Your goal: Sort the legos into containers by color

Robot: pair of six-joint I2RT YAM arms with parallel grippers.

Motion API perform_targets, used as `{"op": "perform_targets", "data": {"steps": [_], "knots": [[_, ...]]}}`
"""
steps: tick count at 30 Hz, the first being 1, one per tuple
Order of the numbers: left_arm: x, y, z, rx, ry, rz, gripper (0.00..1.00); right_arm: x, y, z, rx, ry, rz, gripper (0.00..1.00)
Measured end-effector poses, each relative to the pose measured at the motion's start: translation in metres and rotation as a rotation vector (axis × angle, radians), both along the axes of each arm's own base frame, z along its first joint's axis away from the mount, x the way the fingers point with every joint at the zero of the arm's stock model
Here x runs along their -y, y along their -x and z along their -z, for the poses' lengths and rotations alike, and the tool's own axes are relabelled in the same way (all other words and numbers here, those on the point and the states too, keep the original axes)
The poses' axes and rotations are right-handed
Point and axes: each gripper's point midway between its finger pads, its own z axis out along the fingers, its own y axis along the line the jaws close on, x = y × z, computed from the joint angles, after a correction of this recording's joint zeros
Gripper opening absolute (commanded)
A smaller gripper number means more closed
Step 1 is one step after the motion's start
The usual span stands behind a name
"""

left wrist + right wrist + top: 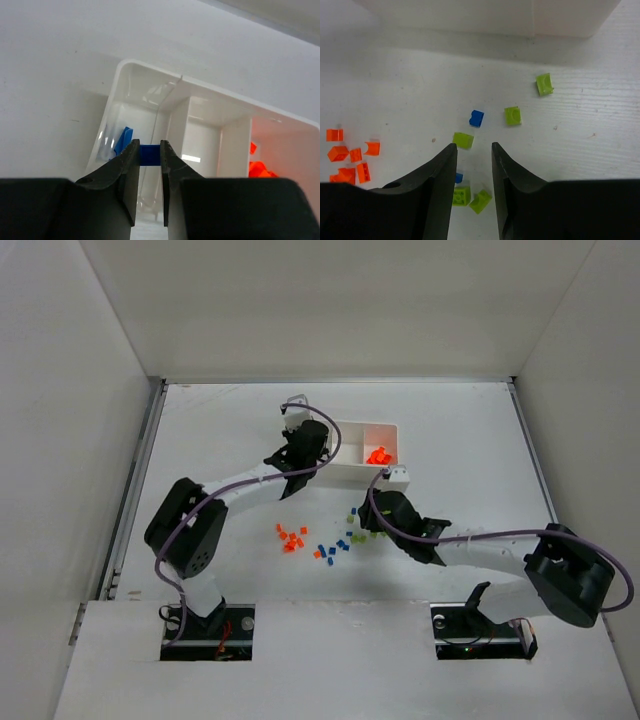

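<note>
My left gripper (150, 150) is shut on a blue lego (149, 154) and holds it over the left compartment of the white tray (120, 75), where another blue lego (123, 140) lies. Orange-red legos (260, 169) fill the right compartment; they also show in the top view (379, 454). My right gripper (472, 147) is open and empty, low over loose yellow-green legos (463, 140) and a blue lego (476, 118) on the table. In the top view the left gripper (303, 440) is at the tray's (392, 426) left end and the right gripper (375, 508) is in front of the tray.
Loose orange-red legos (290, 538), blue legos (327, 551) and yellow-green legos (358, 536) lie scattered on the table in front of the tray. More orange-red legos (350, 155) sit left of my right gripper. White walls enclose the table.
</note>
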Motion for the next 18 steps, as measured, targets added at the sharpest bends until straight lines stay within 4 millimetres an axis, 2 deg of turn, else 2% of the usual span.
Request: {"op": "perform_targets", "data": {"steps": [3, 5, 8, 12, 15, 16, 18], "knots": [[0.002, -0.019, 0.021, -0.037, -0.026, 0.006, 0.23, -0.004, 0.004, 0.007, -0.016, 0.006, -0.008, 0.45], [0.002, -0.025, 0.031, -0.057, -0.038, 0.011, 0.33, -0.004, 0.006, 0.015, -0.03, 0.022, -0.007, 0.46], [0.0, -0.026, 0.038, -0.076, -0.049, 0.019, 0.37, -0.004, 0.006, 0.022, -0.045, 0.037, 0.0, 0.47], [-0.002, -0.022, 0.025, -0.053, -0.032, 0.027, 0.37, -0.011, 0.0, 0.034, -0.071, 0.062, 0.013, 0.47], [-0.01, -0.004, 0.003, -0.014, -0.004, 0.038, 0.37, -0.018, -0.007, 0.035, -0.074, 0.06, 0.027, 0.45], [-0.015, 0.008, -0.01, 0.017, 0.018, 0.044, 0.37, -0.021, -0.01, 0.035, -0.074, 0.058, 0.032, 0.43], [-0.02, 0.02, -0.021, 0.04, 0.035, 0.05, 0.37, -0.028, -0.015, 0.035, -0.076, 0.054, 0.037, 0.42]]}}
